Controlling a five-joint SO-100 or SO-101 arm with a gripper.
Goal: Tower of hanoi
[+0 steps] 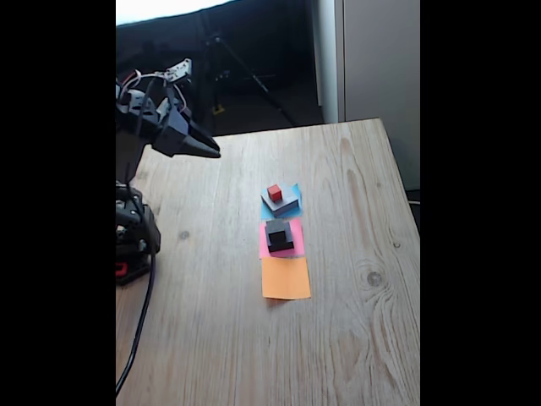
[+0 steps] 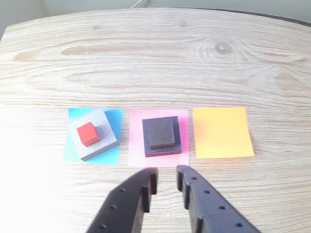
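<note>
Gripper (image 2: 166,178) hovering empty, fingers slightly parted, nearing medium black block (image 2: 163,137) mid-tabletop; red cube (image 2: 88,133) sitting on grey block (image 2: 99,143).

bare orange square (image 2: 222,132), stacks (image 2: 160,136) crowding the other squares

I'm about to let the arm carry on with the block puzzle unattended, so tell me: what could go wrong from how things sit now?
1. The red cube sits off-centre and skewed on the grey block, so a slightly misaligned grasp may nudge both.
2. The small black cube blends into the medium black block beneath; the hand, its fingers a little apart, might grab the wrong one.
3. The paper squares look loose; a dragged block could shift the pink square.
</note>
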